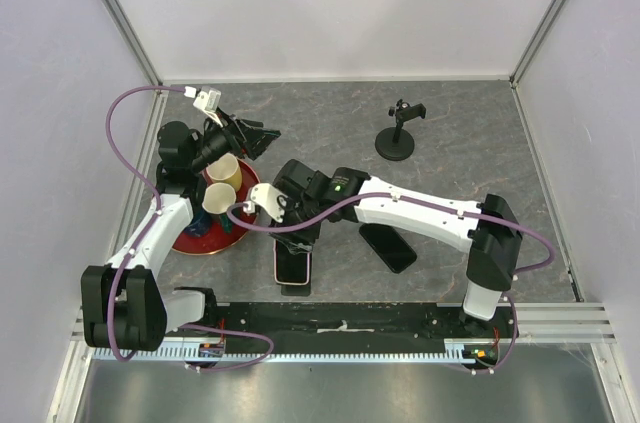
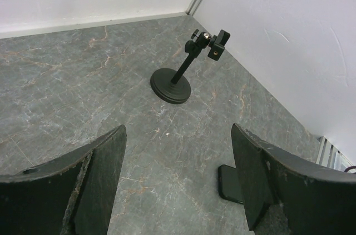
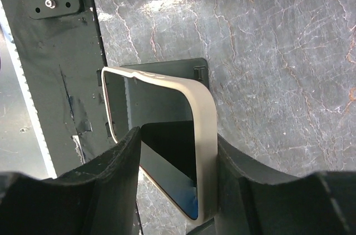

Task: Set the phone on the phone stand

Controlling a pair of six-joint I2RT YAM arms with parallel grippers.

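The phone (image 1: 293,268), in a pale cream case, lies near the table's front edge between the two arms. My right gripper (image 1: 290,241) is down over it. In the right wrist view the phone (image 3: 158,104) stands between both fingers, whose pads are apart, so the right gripper (image 3: 178,138) is not shut on it. The black phone stand (image 1: 397,133) is upright at the back right, and in the left wrist view the phone stand (image 2: 179,74) is ahead with its clamp empty. My left gripper (image 1: 262,138) hangs open above the table, and the left gripper (image 2: 178,129) holds nothing.
A second, black phone (image 1: 388,247) lies flat right of the cream-cased one; its corner (image 2: 229,182) shows by my left gripper's right finger. A red plate (image 1: 212,246) with three mugs sits at the left. A black strip (image 1: 340,318) runs along the near edge.
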